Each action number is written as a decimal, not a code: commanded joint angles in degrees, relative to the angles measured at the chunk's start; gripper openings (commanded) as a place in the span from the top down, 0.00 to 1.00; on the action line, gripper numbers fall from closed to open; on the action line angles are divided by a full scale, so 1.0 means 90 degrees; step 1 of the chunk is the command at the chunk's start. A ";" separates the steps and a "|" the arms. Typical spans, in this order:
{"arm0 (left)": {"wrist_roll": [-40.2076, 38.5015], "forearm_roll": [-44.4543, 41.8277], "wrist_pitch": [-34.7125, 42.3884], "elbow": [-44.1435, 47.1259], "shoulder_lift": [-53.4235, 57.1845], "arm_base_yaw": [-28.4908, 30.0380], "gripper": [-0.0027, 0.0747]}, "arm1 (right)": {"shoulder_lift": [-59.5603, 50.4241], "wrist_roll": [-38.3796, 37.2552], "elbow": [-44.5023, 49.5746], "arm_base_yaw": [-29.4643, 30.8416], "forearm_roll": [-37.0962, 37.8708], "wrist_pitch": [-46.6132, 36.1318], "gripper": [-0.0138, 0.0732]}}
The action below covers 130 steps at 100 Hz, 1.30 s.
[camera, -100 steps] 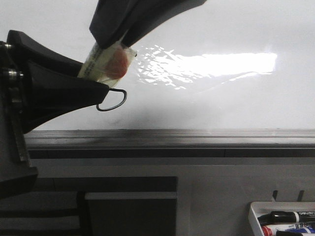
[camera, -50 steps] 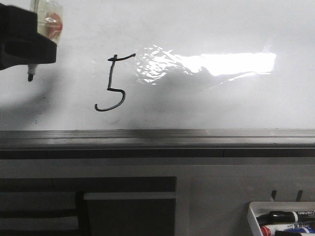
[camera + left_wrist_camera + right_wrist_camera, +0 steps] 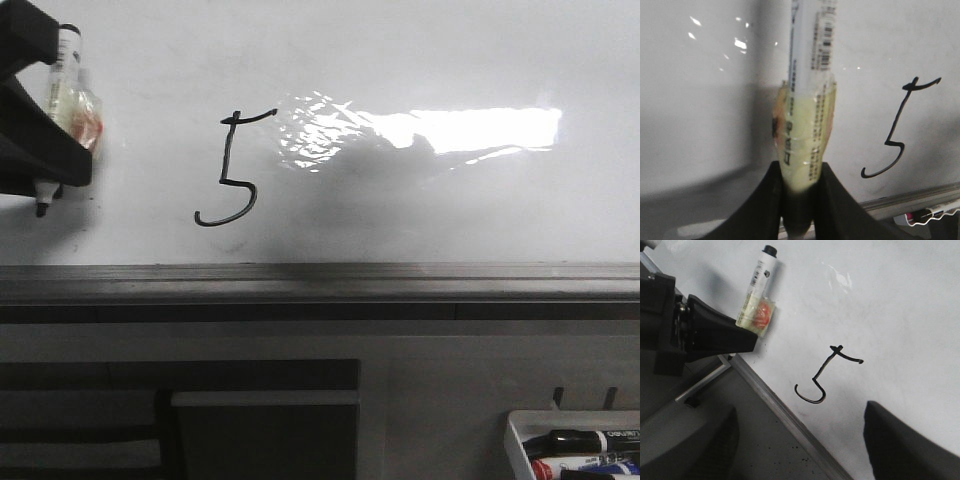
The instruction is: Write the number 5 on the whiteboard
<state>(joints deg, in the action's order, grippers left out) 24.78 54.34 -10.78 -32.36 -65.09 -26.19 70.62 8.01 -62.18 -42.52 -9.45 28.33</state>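
Front view shows me the number 5 (image 3: 232, 168) finished on the whiteboard (image 3: 450, 60), left of the glare, so I judge only stowing remains. My left pincer (image 3: 40, 165) grips the marker (image 3: 62, 70) tip-down, clear to the left of the digit. I cannot tell the right pincer's state; the tray (image 3: 520, 435) at lower right holds spare markers (image 3: 585, 440).

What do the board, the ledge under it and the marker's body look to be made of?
The whiteboard looks like glossy coated panel: bright mirror-like glare. The ledge seems brushed grey metal, dull with long straight ridges. The marker, held in the left tool, looks like white plastic with a printed label, its middle wrapped in clear tape.
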 commanded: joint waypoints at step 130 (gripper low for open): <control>-0.0027 -0.0674 0.0215 -0.0215 0.1639 0.0016 0.93 | -0.0504 -0.0015 0.0179 0.0050 0.0014 -0.0601 0.90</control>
<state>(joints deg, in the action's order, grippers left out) 24.78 49.95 -10.99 -33.17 -55.18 -26.19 69.21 7.91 -60.47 -42.52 -9.44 29.49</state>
